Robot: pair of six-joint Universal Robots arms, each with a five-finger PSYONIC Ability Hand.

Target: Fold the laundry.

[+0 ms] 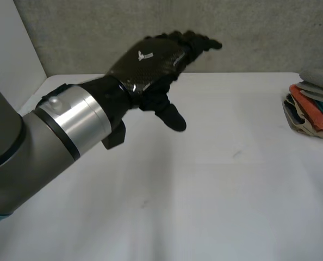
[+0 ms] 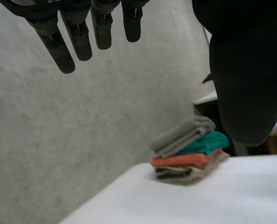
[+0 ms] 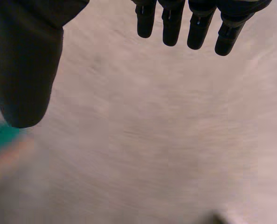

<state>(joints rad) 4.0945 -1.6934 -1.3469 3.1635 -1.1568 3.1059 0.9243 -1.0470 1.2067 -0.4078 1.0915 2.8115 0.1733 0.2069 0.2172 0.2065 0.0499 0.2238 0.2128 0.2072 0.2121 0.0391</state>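
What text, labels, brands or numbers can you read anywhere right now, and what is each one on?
No readable text.
Small white mark on the back of the left hand: a logo-like shape, too small to read as letters.
Stack of folded cloths: no tag or print shows.

White table [image 1: 205, 190]; at its three o'clock a folded stack [image 1: 314, 103], plain grey over teal, orange, then beige. Black left hand [image 1: 150, 60] and right hand [image 3: 22, 60]; mottled grey wall [image 1: 259, 32]
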